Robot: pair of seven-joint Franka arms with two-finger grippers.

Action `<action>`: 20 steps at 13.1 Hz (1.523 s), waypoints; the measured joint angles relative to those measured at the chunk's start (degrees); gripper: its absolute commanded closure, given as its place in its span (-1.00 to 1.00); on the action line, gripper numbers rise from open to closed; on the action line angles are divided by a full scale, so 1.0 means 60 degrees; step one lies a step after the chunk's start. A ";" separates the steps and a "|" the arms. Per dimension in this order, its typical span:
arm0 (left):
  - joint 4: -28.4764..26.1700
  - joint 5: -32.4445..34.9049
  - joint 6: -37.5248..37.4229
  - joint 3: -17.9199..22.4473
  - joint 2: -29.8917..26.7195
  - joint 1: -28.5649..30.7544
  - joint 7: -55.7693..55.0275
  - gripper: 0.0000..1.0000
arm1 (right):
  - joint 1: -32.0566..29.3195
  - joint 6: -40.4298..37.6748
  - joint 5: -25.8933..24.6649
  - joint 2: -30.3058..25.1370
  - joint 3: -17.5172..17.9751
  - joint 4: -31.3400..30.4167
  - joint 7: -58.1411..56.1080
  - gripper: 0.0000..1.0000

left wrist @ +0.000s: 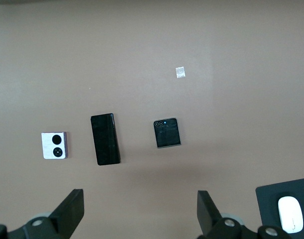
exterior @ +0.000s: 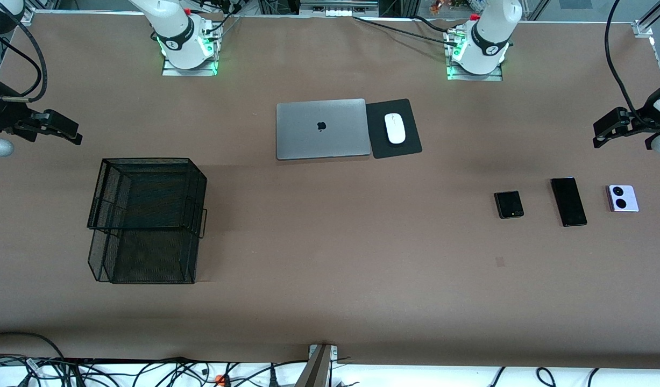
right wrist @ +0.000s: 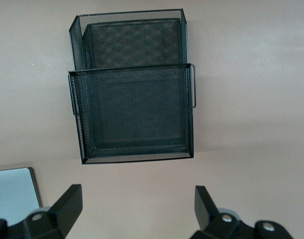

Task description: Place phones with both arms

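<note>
- Two hands hang in the air, both spread wide and holding nothing, and both arms wait.
- Your left hand (left wrist: 139, 211) sits up over the desk (exterior: 330, 279) at the left arm's end (exterior: 609, 129); its wrist view looks straight down on all three phones, which lie on the desk below it and well apart from its fingers (left wrist: 69, 211).
- Your right hand (right wrist: 137, 209) sits up at the right arm's end (exterior: 55, 126), over bare desk just beside the black mesh basket (exterior: 147, 220); its wrist view shows that basket (right wrist: 132, 112) and a corner of the laptop (right wrist: 12, 191).
- Look at the phones: they lie flat in a row, each apart from the next.
- Nearest the desk's middle is the small black phone (exterior: 509, 205), squarish.
- Next comes the long black phone (exterior: 568, 201), its long axis running from the front camera toward the robots' bases, slightly tilted.
- Closest to the left arm's end is the lavender-white phone (exterior: 623, 198), squarish, its two black circles facing up.
- Farther from the front camera, mid-desk, you have the closed grey laptop (exterior: 321, 129) with a white mouse (exterior: 395, 128) on a black pad (exterior: 407, 145) just beside it.
</note>
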 measured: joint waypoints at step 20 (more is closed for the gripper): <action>0.0043 -0.0004 -0.0268 -0.0009 0.0009 -0.0049 0.0000 -1.00 | -0.0018 0.0041 -0.0085 0.0094 -0.0168 -0.0026 0.0034 -1.00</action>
